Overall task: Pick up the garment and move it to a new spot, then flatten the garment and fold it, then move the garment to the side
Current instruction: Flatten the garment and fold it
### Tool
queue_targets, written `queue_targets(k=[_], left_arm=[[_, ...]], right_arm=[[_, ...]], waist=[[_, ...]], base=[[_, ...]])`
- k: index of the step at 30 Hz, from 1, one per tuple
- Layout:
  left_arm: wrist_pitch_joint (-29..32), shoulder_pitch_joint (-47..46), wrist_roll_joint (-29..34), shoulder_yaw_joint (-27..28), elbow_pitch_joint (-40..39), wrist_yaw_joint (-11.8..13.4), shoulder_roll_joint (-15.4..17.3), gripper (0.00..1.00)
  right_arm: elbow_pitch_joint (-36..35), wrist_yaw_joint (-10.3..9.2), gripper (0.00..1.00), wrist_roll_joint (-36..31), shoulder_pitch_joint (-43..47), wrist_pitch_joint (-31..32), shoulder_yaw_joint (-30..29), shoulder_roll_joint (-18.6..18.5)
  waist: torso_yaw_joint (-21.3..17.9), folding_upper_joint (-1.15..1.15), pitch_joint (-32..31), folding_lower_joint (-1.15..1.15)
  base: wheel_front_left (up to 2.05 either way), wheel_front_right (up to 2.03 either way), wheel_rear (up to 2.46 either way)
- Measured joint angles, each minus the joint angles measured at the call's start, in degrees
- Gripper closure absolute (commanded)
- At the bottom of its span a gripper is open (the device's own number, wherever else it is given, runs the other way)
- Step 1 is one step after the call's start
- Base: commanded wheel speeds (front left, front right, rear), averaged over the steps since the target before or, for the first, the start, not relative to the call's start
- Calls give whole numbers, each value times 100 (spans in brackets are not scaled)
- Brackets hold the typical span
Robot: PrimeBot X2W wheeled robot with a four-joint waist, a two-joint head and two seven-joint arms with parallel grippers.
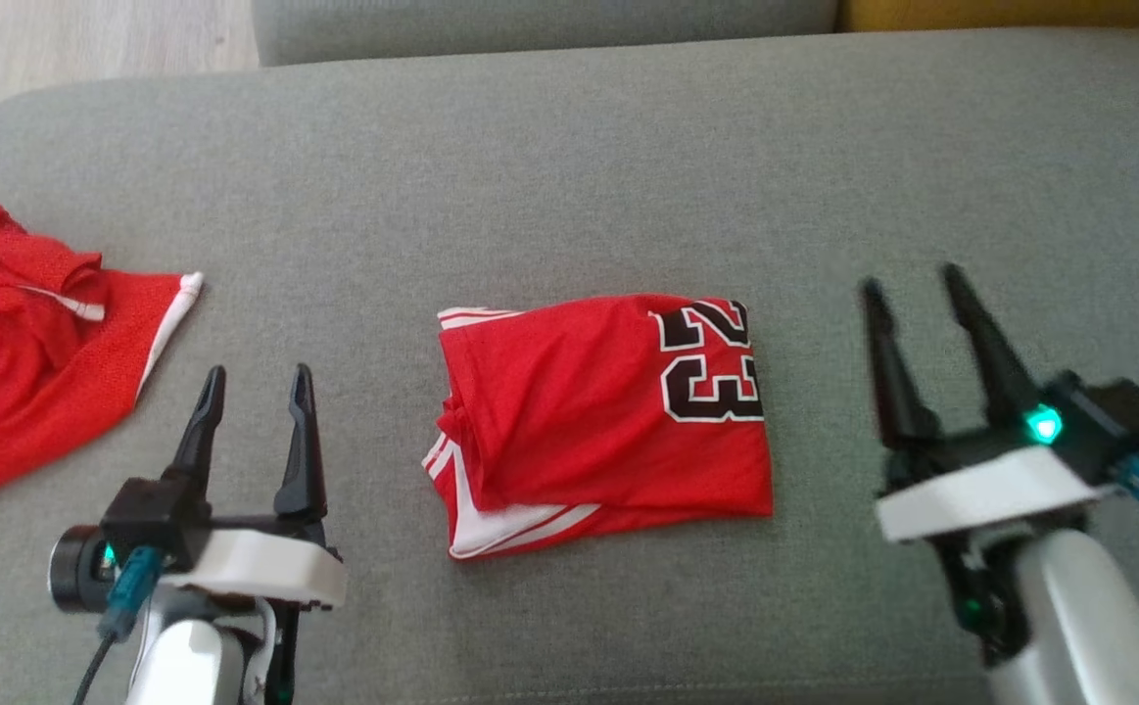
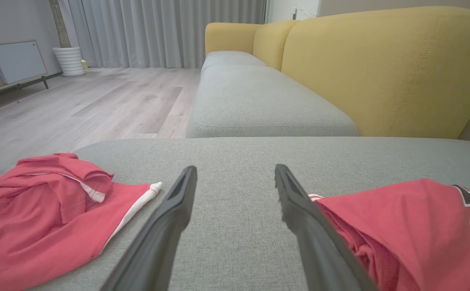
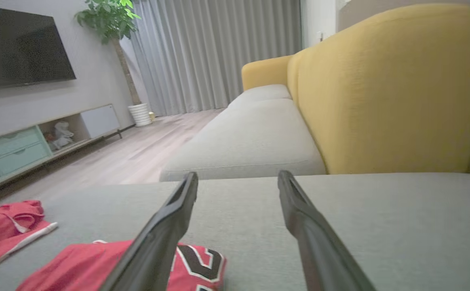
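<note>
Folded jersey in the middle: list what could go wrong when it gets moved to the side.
1. The left gripper and right gripper stand open on either side of the folded jersey. Pinching only its top layer would likely undo the fold.
2. A crumpled red garment lies at the left of the grey cushion. Shifting the jersey that way could pile them together.

Black jaws on white wrist plates (image 1: 256, 568), silver forearms (image 1: 1078, 607) (green lights (image 1: 1044, 424), blue cables (image 1: 133, 578))

Grey cushion (image 1: 569, 147) bears a folded red jersey (image 1: 598, 421) and crumpled red garment (image 1: 30, 352).
</note>
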Motion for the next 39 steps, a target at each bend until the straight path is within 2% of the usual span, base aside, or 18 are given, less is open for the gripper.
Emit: queue_targets(k=[8,25,39], left_arm=[[112,266,-35,-2,-131,26,88,0],[399,882,-105,-57,-293,74,169,0],[450,1039,-145,-71,-321,126,222,0]], right_arm=[[-299,0,0,-333,583,272,-490,54],[-688,0,0,-482,1384,619,-487,158],[-742,0,0,-483,1422,678,-492,199]], waist=[[-24,0,-171,0],[-108,0,-688,0],[-109,0,-805,0]], base=[[0,0,0],[0,0,0],[0,0,0]])
